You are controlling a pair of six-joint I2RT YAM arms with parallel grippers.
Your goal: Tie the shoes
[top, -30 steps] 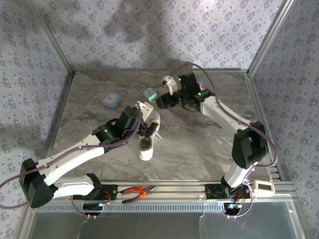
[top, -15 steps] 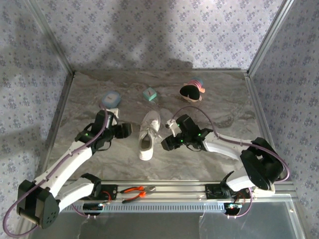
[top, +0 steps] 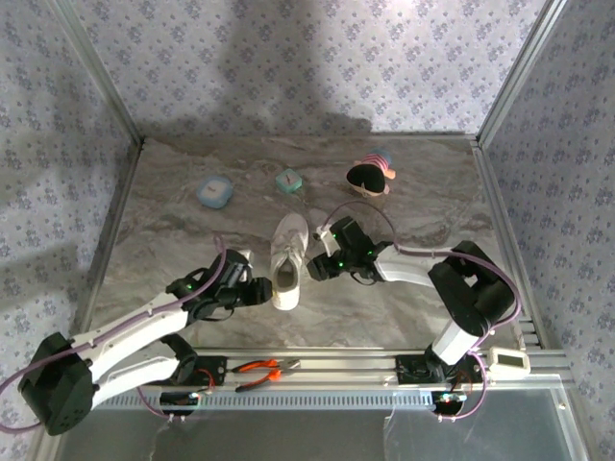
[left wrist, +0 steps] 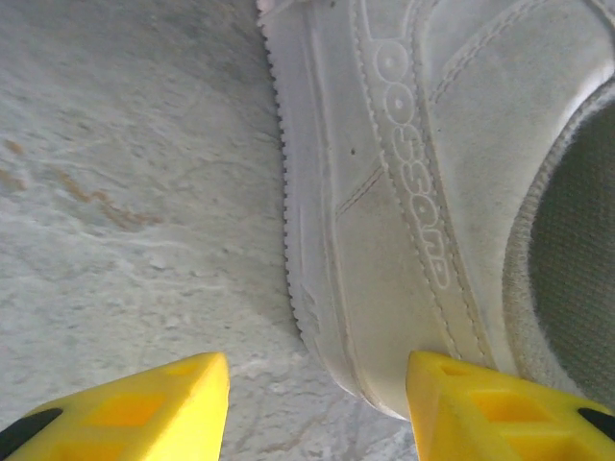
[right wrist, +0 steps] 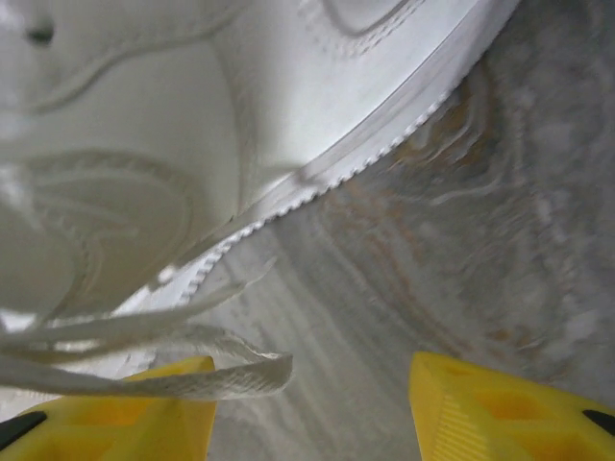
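The white sneaker [top: 289, 252] lies on the marble table, toe to the back, its dark opening toward me. My left gripper [top: 266, 288] sits low at the heel's left side. In the left wrist view its yellow fingers [left wrist: 144, 413] stand apart, and the sneaker's heel wall [left wrist: 384, 240] reaches down to the right finger. My right gripper [top: 314, 266] is at the shoe's right flank, open. In the right wrist view a frayed white lace end [right wrist: 221, 373] drapes over its left finger [right wrist: 115, 423], not pinched, with the sole edge [right wrist: 365, 144] above.
At the back of the table stand a blue rounded box [top: 213, 192], a teal cube [top: 288, 181] and a dark round object with a pink and blue rim [top: 370, 175]. Orange-handled pliers [top: 259, 367] lie on the near rail. Metal frame posts and patterned walls enclose the table.
The left arm swung from beside the blue box down to the shoe's heel, its jaws narrowing. The right gripper came down to the shoe's right side.
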